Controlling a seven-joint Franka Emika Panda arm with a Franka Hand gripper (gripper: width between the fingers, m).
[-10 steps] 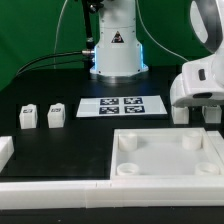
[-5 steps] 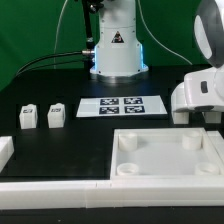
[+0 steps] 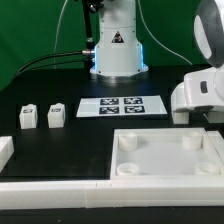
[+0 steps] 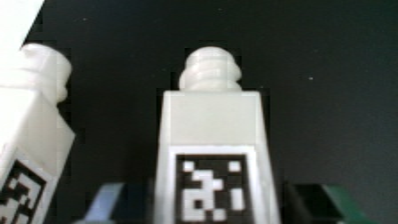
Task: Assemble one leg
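In the wrist view a white leg (image 4: pixel 210 130) with a ribbed peg tip and a black-and-white marker lies between my fingers. My gripper (image 4: pixel 217 205) is open, with a dark gap between the leg and each fingertip (image 4: pixel 111 200). A second white leg (image 4: pixel 32 120) lies beside it, outside the jaws. In the exterior view my gripper (image 3: pixel 197 112) is low over the table at the exterior view's right, behind the tray, and hides those legs. Two more legs (image 3: pixel 28 117) (image 3: pixel 56 114) stand at the exterior view's left.
The large white tray (image 3: pixel 170 178) with round corner sockets lies at the front right. The marker board (image 3: pixel 122 106) lies in the middle before the robot base (image 3: pixel 117 55). A white ledge (image 3: pixel 50 190) runs along the front edge.
My gripper has come down a little toward the table at the exterior view's right, then held still. Nothing else has moved.
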